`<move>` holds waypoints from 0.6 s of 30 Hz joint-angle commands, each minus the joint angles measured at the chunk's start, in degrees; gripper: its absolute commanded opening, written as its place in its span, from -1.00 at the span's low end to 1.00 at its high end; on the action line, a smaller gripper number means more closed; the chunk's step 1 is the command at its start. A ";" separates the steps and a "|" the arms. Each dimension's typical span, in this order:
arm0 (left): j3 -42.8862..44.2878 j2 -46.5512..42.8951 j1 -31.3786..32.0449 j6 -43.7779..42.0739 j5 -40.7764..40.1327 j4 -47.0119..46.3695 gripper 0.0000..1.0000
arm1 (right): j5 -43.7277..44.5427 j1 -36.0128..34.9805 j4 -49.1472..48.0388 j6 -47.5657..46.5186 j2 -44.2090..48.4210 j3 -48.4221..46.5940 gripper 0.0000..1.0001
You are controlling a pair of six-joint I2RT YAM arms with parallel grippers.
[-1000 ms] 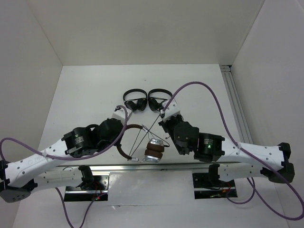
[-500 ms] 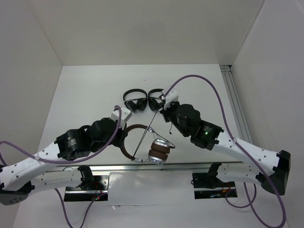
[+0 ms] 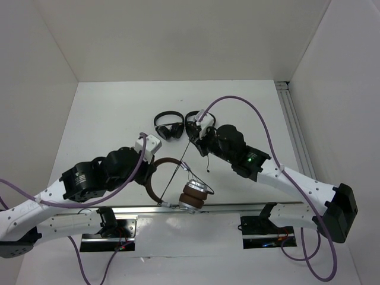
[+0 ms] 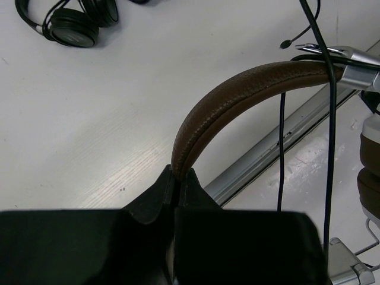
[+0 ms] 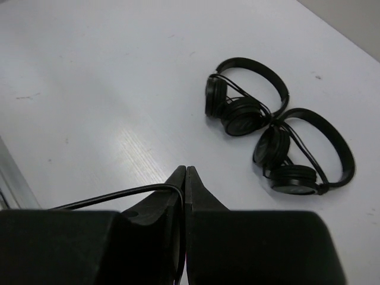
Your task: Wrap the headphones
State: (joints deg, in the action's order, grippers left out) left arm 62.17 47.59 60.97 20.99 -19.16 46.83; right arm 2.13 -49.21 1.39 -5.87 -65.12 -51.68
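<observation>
The headphones [image 3: 194, 191] are held just on the near side of the two black headphones [image 3: 169, 126]. Left claw [image 4: 178, 175], closed tight on the headband [image 4: 237, 95], steadies them. Right claw [image 5: 185, 172] pinches the cable [image 3: 178, 169] with no gap, probably so it is tight for winding.

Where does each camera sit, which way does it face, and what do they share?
Top external: above, behind the bases, looking down on the table; left arm and right arm show.
Left wrist: on that wrist, looks along the left fingers, shut on the headband of the brown headphones.
Right wrist: on that wrist, looks past the right fingers, shut on the cable, toward two black headphones.
Shared: all three show the black headphones.
</observation>
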 commanded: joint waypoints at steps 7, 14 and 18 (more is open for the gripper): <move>8.75 -0.40 0.55 3.35 -7.47 -0.07 -1.00 | -13.11 2.72 -18.42 9.02 -6.41 7.19 -0.84; 13.76 0.13 0.55 5.36 -8.00 -2.62 -1.00 | -18.82 2.72 -28.54 13.42 -15.46 6.87 -0.77; 17.80 1.89 0.55 6.60 -8.00 -0.69 -1.00 | -21.55 2.72 -31.96 15.44 -20.56 4.31 -0.72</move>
State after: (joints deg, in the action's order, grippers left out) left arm 74.76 49.50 61.08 23.86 -27.24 51.57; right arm -17.04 -47.13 -23.55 6.83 -83.50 -44.51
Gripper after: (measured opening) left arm 0.099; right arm 0.136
